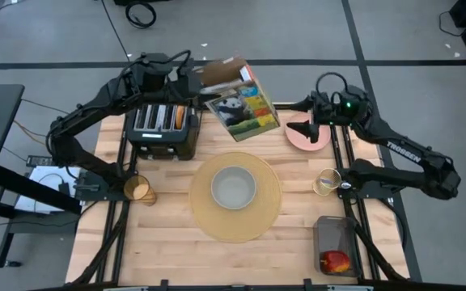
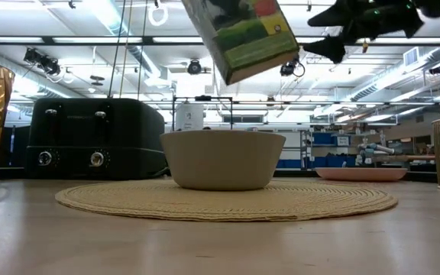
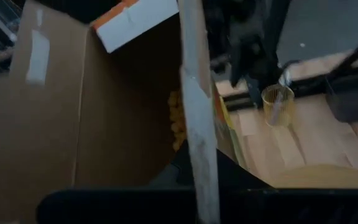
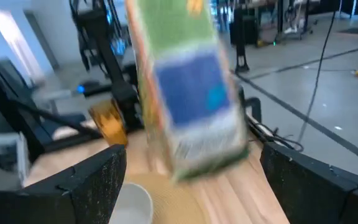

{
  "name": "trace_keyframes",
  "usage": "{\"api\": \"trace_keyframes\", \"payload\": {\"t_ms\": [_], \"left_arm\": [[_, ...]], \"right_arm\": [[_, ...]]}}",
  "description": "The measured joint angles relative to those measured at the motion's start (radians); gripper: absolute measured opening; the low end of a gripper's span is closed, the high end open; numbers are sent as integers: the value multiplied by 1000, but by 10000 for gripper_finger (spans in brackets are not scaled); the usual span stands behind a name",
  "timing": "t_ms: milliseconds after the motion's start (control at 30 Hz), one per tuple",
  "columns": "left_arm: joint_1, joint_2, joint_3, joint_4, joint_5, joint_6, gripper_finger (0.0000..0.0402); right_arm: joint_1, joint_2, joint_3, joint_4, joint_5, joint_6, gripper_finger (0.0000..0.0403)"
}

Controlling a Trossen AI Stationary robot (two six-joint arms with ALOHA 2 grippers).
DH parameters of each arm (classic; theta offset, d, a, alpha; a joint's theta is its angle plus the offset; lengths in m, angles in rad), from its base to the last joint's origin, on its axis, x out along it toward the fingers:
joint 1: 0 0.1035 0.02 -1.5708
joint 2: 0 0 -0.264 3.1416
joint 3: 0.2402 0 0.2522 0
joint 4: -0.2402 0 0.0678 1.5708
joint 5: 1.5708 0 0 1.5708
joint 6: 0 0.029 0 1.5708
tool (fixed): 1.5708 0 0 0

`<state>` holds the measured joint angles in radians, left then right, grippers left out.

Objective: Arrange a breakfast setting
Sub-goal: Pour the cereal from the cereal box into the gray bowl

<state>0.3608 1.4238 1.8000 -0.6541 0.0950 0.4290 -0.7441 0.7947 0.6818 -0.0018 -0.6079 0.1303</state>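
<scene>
A cereal box with a panda picture [image 1: 239,105] hangs tilted above the table's far middle, held at its open top by my left gripper [image 1: 191,81]. Yellow cereal [image 3: 176,118] shows inside it. In the low view the box [image 2: 243,34] is above the pale grey bowl [image 2: 221,159]. The bowl [image 1: 233,187] stands on the round tan placemat [image 1: 257,222]. My right gripper [image 1: 302,123] is open, to the right of the box and over the pink plate [image 1: 318,144], touching nothing. An amber cup [image 1: 140,191] stands at the left. A red apple [image 1: 336,261] lies in a dark container. My left gripper holds the box by one wall of its open top [image 3: 194,143], whose edge runs between the fingers, with the box's inside on one side and its printed outside on the other. The fingers come from the table's left. The box hangs clear of the table, tilted.
A black toaster [image 1: 164,125] with bread in its slots stands at the far left, close under my left arm. A clear cup with a spoon [image 1: 326,182] stands right of the placemat. The dark container [image 1: 336,238] sits near the front right edge.
</scene>
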Motion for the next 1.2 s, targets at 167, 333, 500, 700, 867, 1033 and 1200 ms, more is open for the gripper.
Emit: {"api": "trace_keyframes", "payload": {"t_ms": [167,333,500,700,867,1033,1200], "left_arm": [[2,-40,0,29,-6,-7,2],[3,-74,0,55,-6,-27,2],[1,-102,0,64,-5,-60,2],[-10,-112,0,59,3,-82,2],[-11,-117,0,63,17,-86,2],[-11,-117,0,59,23,-104,2],[-11,-117,0,61,40,-110,2]], "right_arm": [[15,-39,-191,370,16,173,374],[52,10,-334,716,140,235,378],[81,126,-364,905,197,258,383],[128,320,-356,1211,188,237,384],[162,455,-348,1424,140,272,384],[206,558,-260,1449,133,251,384],[223,612,-161,1454,108,225,381]]}}
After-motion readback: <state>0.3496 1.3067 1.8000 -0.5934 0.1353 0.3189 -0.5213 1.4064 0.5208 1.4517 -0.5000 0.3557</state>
